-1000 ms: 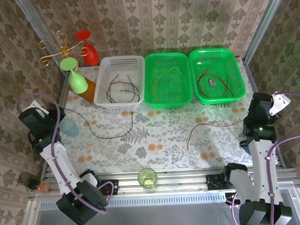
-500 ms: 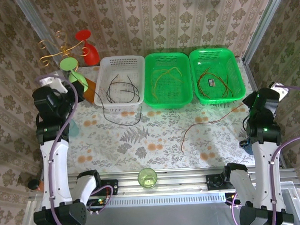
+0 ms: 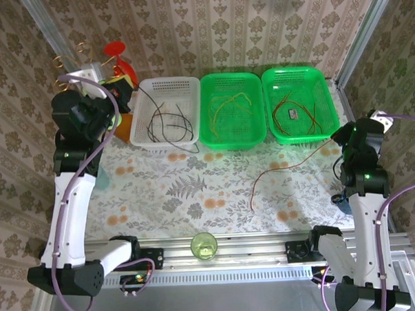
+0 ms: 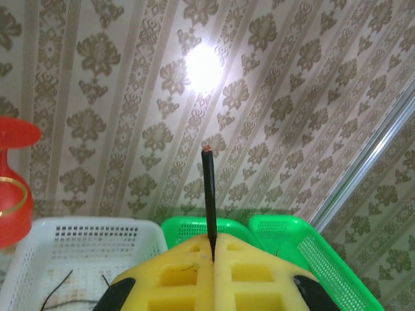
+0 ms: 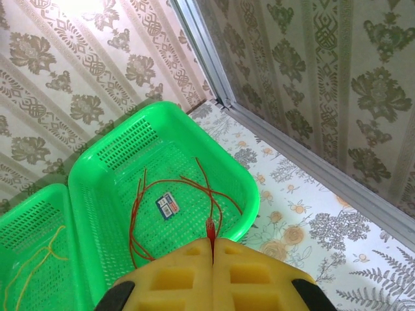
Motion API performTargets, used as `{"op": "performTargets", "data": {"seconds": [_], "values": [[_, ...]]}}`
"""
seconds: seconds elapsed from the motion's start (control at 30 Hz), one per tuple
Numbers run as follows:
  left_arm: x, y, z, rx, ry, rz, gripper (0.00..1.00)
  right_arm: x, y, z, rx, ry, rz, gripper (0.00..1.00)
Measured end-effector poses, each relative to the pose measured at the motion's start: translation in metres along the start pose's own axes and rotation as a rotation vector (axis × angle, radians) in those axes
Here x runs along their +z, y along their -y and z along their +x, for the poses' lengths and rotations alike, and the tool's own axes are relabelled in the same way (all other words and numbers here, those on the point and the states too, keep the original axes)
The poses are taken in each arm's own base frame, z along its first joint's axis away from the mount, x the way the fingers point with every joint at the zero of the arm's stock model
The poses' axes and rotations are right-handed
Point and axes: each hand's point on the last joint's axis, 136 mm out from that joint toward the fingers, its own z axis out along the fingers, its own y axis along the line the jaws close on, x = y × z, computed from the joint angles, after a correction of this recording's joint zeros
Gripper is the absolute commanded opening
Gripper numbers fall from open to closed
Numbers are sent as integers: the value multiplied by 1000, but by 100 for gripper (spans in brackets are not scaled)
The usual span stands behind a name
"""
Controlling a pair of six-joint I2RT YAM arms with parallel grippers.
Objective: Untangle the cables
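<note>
My left gripper [image 3: 120, 94] is raised at the back left, beside the white basket [image 3: 167, 83], and is shut on a black cable [image 4: 209, 194] whose end pokes up between the yellow fingers [image 4: 175, 272]. That cable hangs down past the basket's front. My right gripper [image 3: 342, 140] hovers at the right, shut on a dark red cable [image 3: 277, 167] that trails left across the table; its tip [image 5: 210, 228] shows above the pads. More black cables [image 3: 166, 123] lie in the white basket, yellow ones [image 3: 227, 106] in the middle green basket [image 3: 230, 77] and red ones [image 5: 175, 188] in the right green basket [image 3: 330, 116].
A red goblet [image 3: 121, 63] and a gold wire stand [image 3: 69, 64] stand at the back left corner, behind the left arm. A green cup [image 3: 204, 246] sits on the front rail. A pale teal cup [image 3: 102, 177] stands at the table's left edge.
The left arm has swung up and back toward the white basket, lifting the black cable off the table. The right gripper has shifted slightly, dragging the red cable with it.
</note>
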Motion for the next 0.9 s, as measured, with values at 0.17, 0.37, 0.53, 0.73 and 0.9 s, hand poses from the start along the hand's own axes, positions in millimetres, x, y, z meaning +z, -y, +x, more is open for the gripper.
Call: {"op": "performTargets", "data": {"seconds": [0.17, 0.37, 0.53, 0.73, 0.9], "values": [[16, 6, -27, 21, 56, 18, 0, 0, -9, -4, -3, -4, -20, 0], [28, 15, -47, 36, 95, 47, 0, 4, -14, -7, -6, -10, -21, 0], [29, 28, -75, 59, 158, 77, 0, 9, -18, -7, -10, -21, -22, 0], [22, 44, -102, 91, 232, 110, 0, 10, -20, -8, -11, -21, -24, 0], [26, 40, -113, 164, 276, 70, 0, 9, -21, -12, -9, -14, -28, 0]]}}
